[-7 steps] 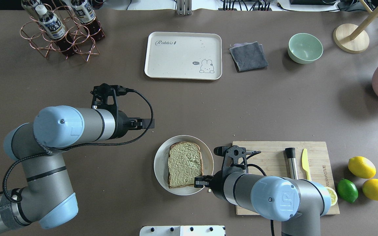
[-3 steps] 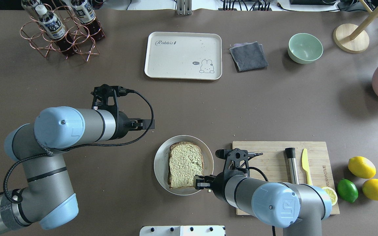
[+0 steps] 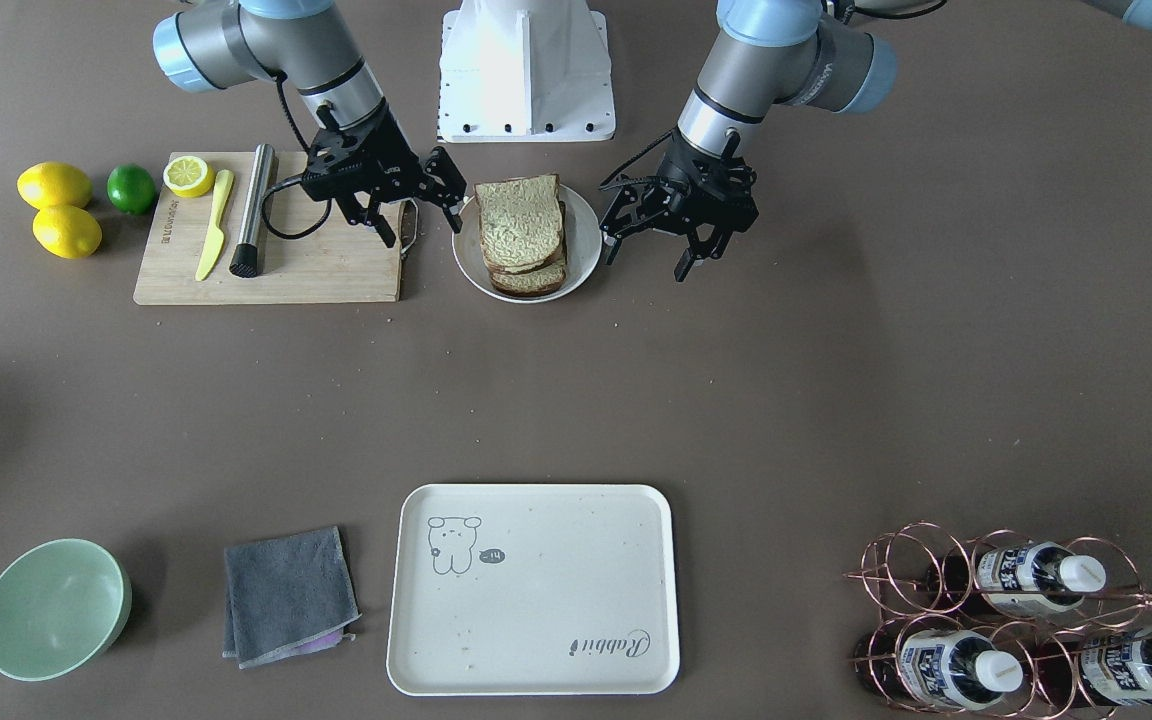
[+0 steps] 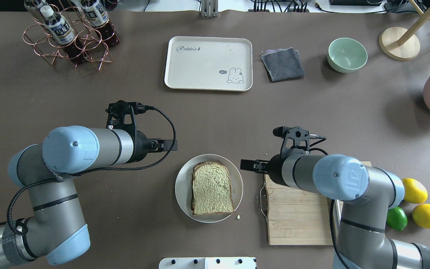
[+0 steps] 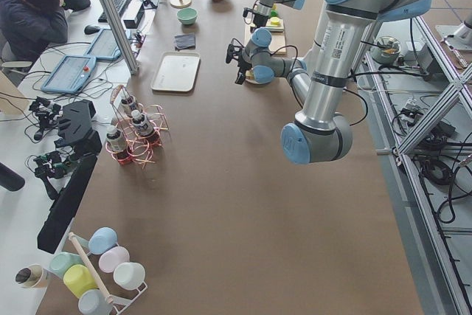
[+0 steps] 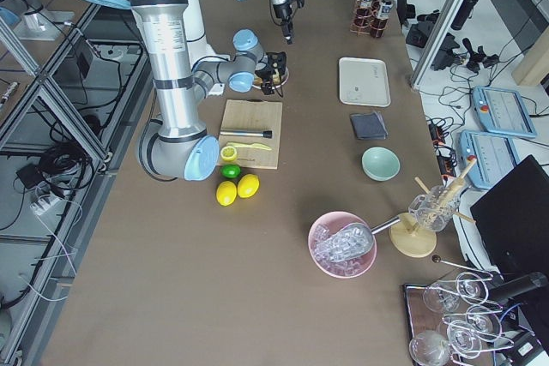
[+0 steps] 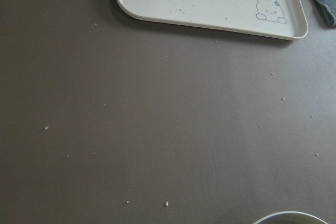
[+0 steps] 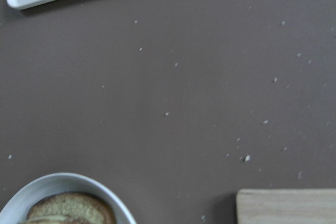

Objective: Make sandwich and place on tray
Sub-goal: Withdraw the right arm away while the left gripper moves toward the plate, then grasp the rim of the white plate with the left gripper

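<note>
Closest to me is the sandwich (image 4: 212,188), stacked on the round white plate (image 4: 182,186) near my edge of the table, sitting between my two arms. The top slice is a bit skewed over the bottom one. From the front view I can see the layered crust edges but can't make out the filling. My right gripper (image 3: 423,215) hangs just right of the plate, over the far left corner of the cutting board (image 4: 293,216), jaws spread apart and holding nothing. My left gripper (image 3: 648,250) is off the plate's left side and a touch farther out, also spread wide and empty. My take on handling: this thing is light, soft and squishy, and it's just loose layers. A hard squeeze would probably dent the bread, and any tilt could let the top slice slide off. I'd pinch top to bottom across the whole stack at a crust edge, where it looks firmest. The right-hand side makes sense since that gripper is nearest, and I'd go gently and keep it level. The plate rim gets in the way of the lower finger, so that's the fiddly bit. Way out at the far side, well apart from all this, is the tray (image 4: 207,63) with only crumbs on it, which is where the sandwich needs to end up.
</note>
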Robot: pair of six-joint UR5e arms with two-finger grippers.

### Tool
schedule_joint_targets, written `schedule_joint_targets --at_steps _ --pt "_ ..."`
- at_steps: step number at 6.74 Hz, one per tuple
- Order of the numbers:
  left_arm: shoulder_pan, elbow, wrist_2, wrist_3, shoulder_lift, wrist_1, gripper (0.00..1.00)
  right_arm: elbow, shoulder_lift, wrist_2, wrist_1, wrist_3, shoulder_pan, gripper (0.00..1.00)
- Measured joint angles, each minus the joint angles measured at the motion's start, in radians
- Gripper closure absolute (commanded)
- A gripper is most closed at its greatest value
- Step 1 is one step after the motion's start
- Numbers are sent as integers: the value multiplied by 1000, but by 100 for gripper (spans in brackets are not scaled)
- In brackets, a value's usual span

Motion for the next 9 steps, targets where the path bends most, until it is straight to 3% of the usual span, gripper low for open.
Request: schedule_joint_targets --at_steps 2,3,5,7,9 --pt "28 0 2 -50 10 1 7 3 -10 171 -154 -216 212 0" --pt "49 0 4 -81 20 2 15 9 -14 241 -248 -357 322 0" --pt "96 5 5 -109 28 1 57 14 -67 321 -329 -602 489 0" --pt "126 24 3 -112 21 -3 58 11 -160 419 -335 -837 653 0" --pt "142 50 3 -113 14 -20 58 8 -204 470 -332 -943 727 0"
